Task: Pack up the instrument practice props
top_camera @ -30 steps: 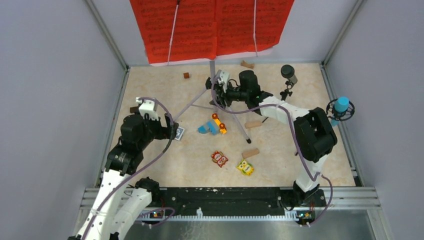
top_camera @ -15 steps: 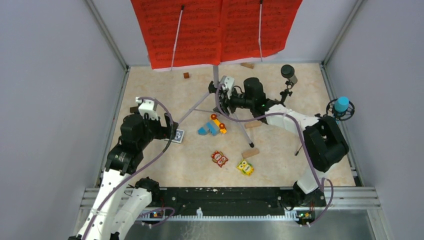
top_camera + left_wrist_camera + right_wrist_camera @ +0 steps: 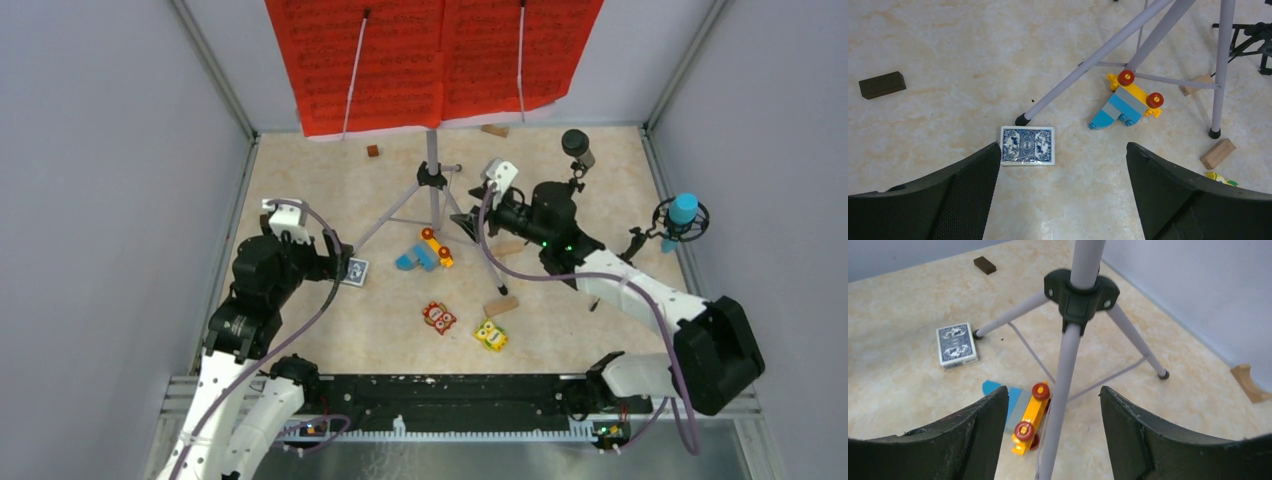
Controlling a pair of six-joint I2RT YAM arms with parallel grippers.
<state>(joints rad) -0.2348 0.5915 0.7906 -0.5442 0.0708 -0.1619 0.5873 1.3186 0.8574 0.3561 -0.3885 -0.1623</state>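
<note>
The music stand (image 3: 432, 177) stands upright at the back of the table on its silver tripod legs (image 3: 1098, 52). Red music sheets (image 3: 430, 60) cover its desk. My right gripper (image 3: 468, 222) is open just right of the stand; one leg (image 3: 1060, 405) passes between its fingers with room on both sides. A dark microphone (image 3: 576, 145) on a small black tripod (image 3: 572, 185) stands behind that arm. At the right wall sits a blue microphone (image 3: 683, 210). My left gripper (image 3: 1063, 147) hangs wide open over bare table, near the card deck.
A blue-patterned card deck (image 3: 1027, 145) lies by the foot of the stand's left leg. A yellow and blue toy car (image 3: 1125, 100) sits under the tripod. Two owl blocks (image 3: 438, 317) and several wooden blocks (image 3: 502, 305) lie scattered nearby. Grey walls close in three sides.
My right gripper has opened, let go of the stand near its hub and drawn back to the right. The stand is still upright. The left arm has shifted slightly.
</note>
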